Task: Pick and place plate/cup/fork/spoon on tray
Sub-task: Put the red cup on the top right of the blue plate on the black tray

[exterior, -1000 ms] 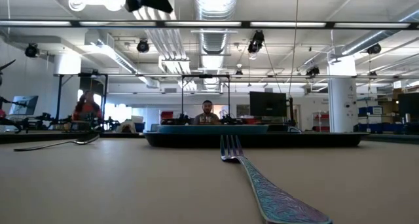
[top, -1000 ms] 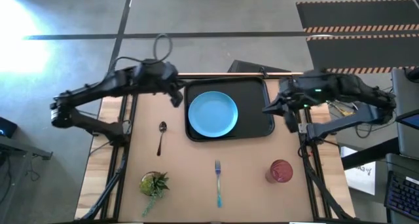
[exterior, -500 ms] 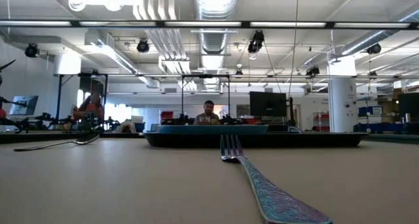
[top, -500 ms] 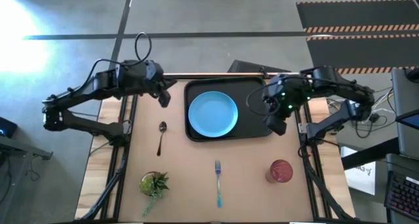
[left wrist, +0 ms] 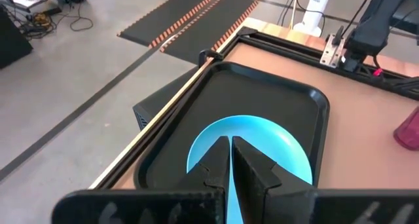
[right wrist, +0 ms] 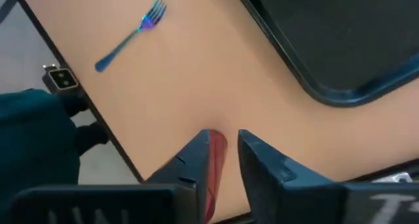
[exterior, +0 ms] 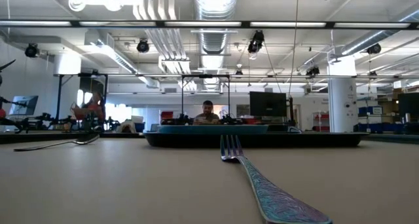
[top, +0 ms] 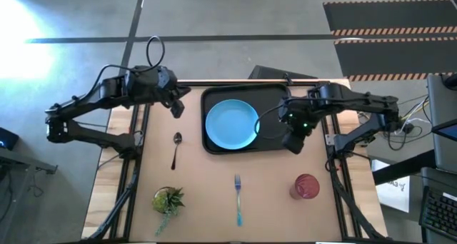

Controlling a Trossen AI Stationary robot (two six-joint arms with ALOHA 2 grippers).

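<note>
Right arm lining up on cup

Right gripper (top: 293, 145) part open, empty, over tray (top: 285, 94) corner; cup (top: 305, 186) stands beyond, probably next target. Left gripper (top: 176, 109) shut, parked.

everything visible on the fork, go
The fork has a slim light-blue handle, patterned up close, and shiny blue-purple tines that look metal. It lies flat on the bare brown table, outside the tray, its tines towards the tray and its handle towards the near edge. It sits between the potted plant and the cup, apart from both. No gripper touches it.
</note>
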